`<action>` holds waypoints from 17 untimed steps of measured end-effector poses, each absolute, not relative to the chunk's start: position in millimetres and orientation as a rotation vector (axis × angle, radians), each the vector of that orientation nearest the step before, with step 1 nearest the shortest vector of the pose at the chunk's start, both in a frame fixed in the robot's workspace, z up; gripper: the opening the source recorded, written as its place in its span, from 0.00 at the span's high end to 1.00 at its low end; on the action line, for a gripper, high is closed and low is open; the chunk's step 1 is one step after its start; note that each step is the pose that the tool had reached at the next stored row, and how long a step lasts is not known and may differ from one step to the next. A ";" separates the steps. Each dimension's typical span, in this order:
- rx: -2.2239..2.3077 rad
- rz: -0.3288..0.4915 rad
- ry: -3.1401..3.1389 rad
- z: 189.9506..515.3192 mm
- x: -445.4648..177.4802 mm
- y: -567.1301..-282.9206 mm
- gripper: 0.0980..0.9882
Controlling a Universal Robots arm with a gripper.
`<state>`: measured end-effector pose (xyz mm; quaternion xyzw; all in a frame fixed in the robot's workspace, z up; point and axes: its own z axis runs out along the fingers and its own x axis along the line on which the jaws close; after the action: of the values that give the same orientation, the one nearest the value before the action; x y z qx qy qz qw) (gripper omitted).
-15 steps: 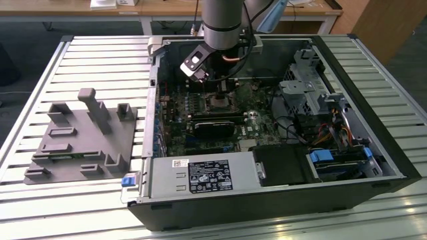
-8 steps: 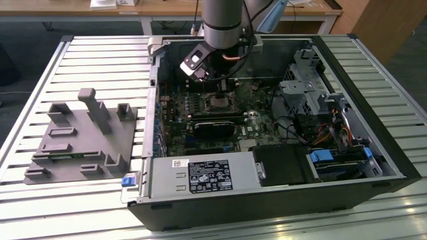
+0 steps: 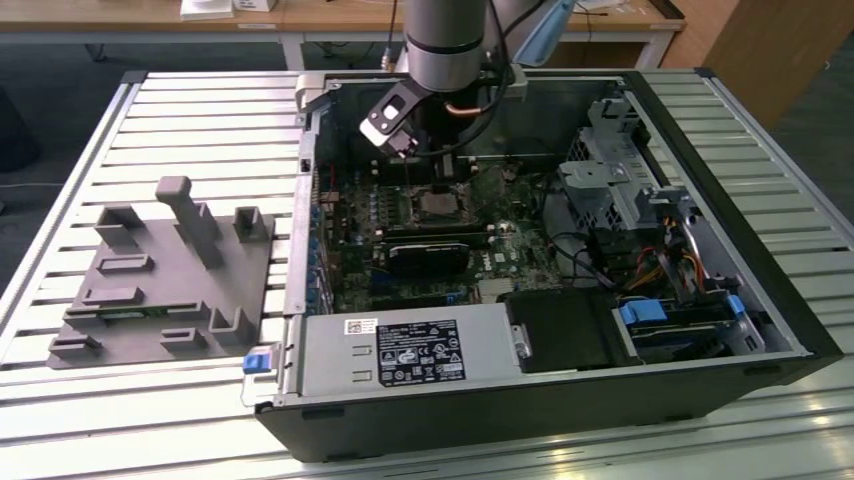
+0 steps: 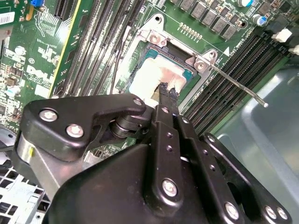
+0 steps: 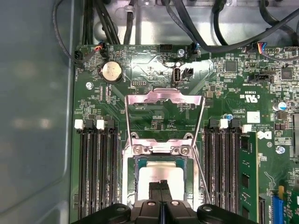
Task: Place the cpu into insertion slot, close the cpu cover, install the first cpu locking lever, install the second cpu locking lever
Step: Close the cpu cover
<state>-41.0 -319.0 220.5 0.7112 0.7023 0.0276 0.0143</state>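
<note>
Cpu (image 5: 161, 173) seated flat in the slot (image 5: 136, 179), its dull silver top facing up and pale where light strikes it. In the exterior view the slot sits just above the middle of the frame, inside the open computer case (image 3: 787, 300). Placement therefore appears complete.

The cover (image 5: 163, 95), a thin silver frame with a large square window, is still swung back off the slot on its hinge, so closing remains to be done. One locking lever (image 4: 233, 85), a slim metal rod, juts away from the slot over the memory slots (image 5: 98, 177) and is not latched. The second lever cannot be picked out with certainty. Both lever steps are judged outstanding.

The claw (image 5: 161, 183) is clenched, its two black fingertips (image 4: 167, 91) pressed together with nothing between them. They are poised over the cpu's top at its near edge; whether they touch the metal cannot be told.

Around the slot lies the green circuit board (image 5: 154, 70), with a round coin battery (image 5: 111, 71) beyond the raised cover. The arm (image 3: 447, 40) descends into the case from the upper middle of the exterior view. The case rests on a slatted metal surface (image 3: 200, 110), and a grey moulded fixture (image 3: 160, 280) stands on that surface at the exterior view's left, well apart from the slot.
</note>
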 end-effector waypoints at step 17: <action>2.215 0.084 2.187 264.8 -41.0 -319.1 0.99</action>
<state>-41.0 -319.1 264.8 0.7112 0.7024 0.0271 0.0139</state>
